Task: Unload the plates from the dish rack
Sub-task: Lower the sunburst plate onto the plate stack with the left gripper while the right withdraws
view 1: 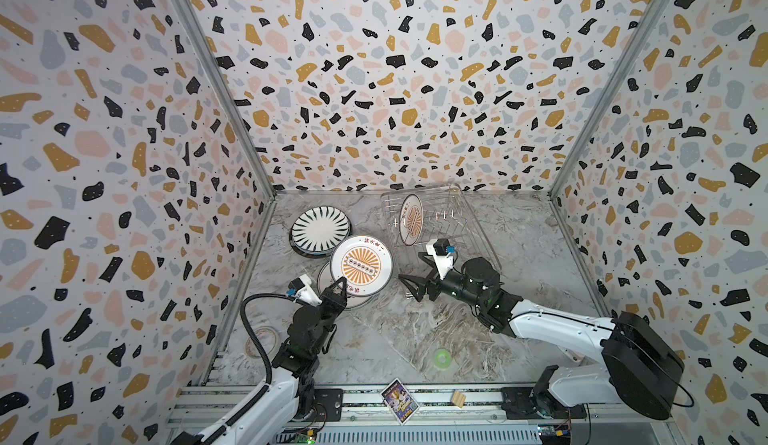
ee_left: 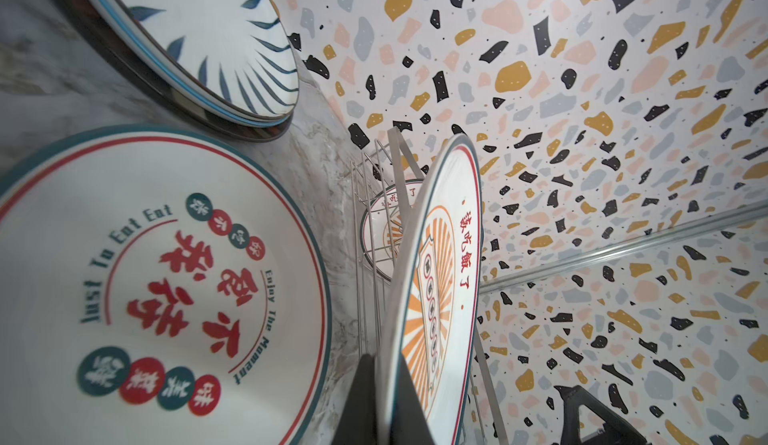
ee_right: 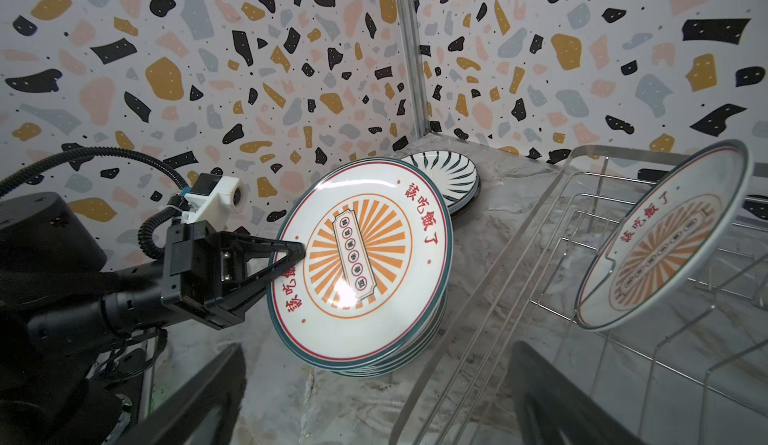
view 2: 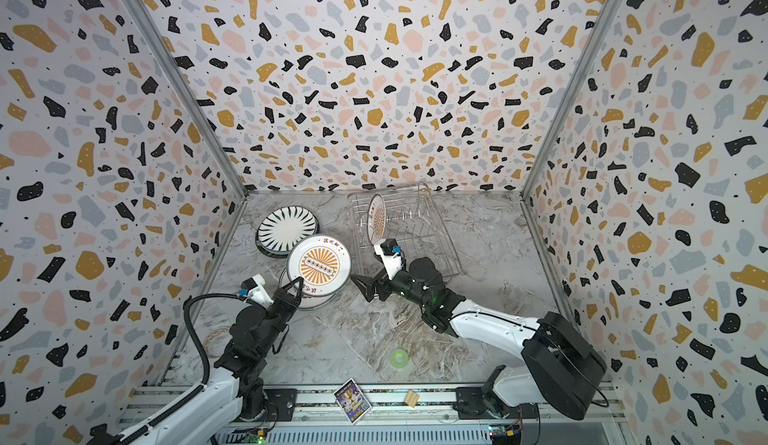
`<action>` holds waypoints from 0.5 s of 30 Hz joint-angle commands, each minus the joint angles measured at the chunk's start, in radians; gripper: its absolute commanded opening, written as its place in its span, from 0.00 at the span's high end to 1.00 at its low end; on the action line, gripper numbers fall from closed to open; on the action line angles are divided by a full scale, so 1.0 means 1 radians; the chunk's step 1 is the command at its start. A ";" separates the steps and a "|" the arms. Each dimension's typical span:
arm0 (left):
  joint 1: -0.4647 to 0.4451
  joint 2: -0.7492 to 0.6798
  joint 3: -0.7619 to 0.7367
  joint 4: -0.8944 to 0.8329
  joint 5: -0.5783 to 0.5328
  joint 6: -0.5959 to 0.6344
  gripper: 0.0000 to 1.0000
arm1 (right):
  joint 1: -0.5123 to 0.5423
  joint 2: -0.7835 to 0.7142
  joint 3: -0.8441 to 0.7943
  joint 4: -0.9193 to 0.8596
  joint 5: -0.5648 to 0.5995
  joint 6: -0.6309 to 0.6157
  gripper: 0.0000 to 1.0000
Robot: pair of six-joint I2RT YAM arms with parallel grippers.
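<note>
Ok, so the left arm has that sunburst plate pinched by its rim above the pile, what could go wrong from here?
1. The left gripper pinches the tilted sunburst plate only at its rim; it could slip and crack onto the stack below.
2. Set down off-centre, it may slide off that stack toward the striped plates.
3. The last plate stands on edge in the dish rack; the open right gripper nearby could knock it over.

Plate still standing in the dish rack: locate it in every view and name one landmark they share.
Top view: standing plate upright in the dish rack, rear centre.
Top view: standing plate, same spot.
Left wrist: standing plate half hidden behind the nearer sunburst plate.
Right wrist: standing plate tilted in the rack, in plain sight.
Landmark: black-striped plate, in all four.
</note>
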 commanded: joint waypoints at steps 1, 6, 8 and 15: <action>0.011 -0.045 0.056 -0.062 -0.087 -0.043 1.00 | 0.019 0.034 0.060 0.010 -0.027 -0.033 0.01; 0.014 -0.086 0.051 -0.145 -0.142 -0.103 1.00 | 0.060 0.116 0.145 -0.034 -0.043 -0.079 0.01; 0.015 -0.086 0.059 -0.186 -0.153 -0.127 1.00 | 0.069 0.148 0.175 -0.048 -0.050 -0.089 0.01; 0.015 -0.063 0.096 -0.303 -0.170 -0.169 1.00 | 0.092 0.231 0.259 -0.100 -0.054 -0.109 0.00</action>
